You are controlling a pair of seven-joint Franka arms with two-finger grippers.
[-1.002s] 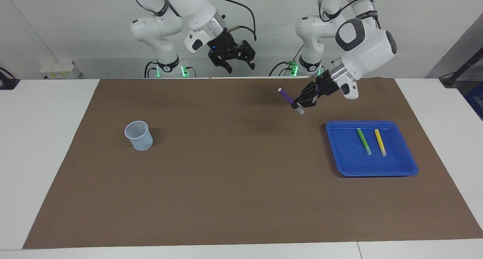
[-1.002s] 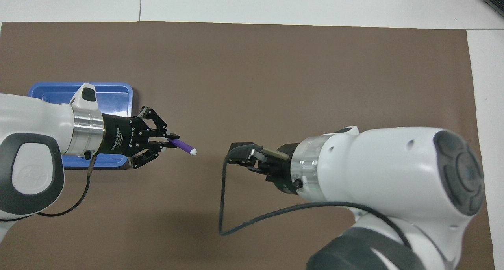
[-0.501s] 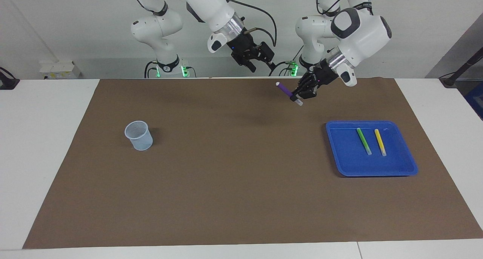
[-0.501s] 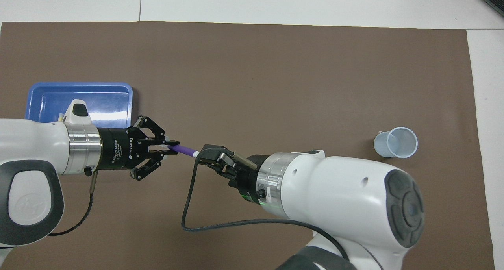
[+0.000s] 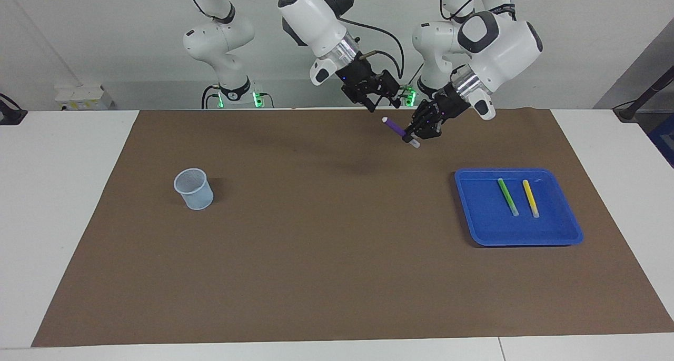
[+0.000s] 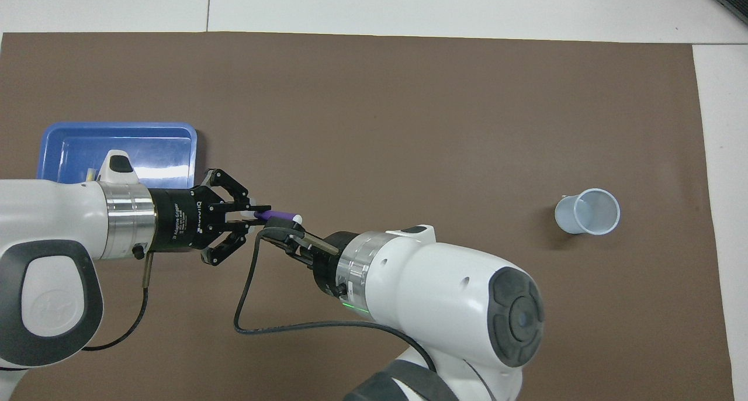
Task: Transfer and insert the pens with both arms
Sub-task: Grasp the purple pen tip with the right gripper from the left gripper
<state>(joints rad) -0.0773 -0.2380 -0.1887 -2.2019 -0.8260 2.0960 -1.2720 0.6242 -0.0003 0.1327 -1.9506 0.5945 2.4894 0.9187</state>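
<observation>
We're at the handover of the first pen. Our left gripper point(image 5: 419, 131) is clamped on the purple pen point(image 5: 396, 128) near its pale cap end, holding it up in the air over the brown mat point(image 5: 326, 256), between the tray and the table's middle, with the free end pointing toward our right arm. Our right gripper point(image 5: 383, 102) is spread wide right at that free end, nothing in it yet (from overhead it overlaps the pen tip, but the facing view shows no grip).

Nothing is inserted so far: the cup point(image 5: 194, 188) stands at the right arm's end of the mat, no pen showing in it. Green pen point(image 5: 507, 196) and yellow pen point(image 5: 530, 198) lie side by side in the blue tray point(image 5: 526, 237), untouched.

Left to do, as we read it: the grab, the release, the drop into the cup, then two more pens.
</observation>
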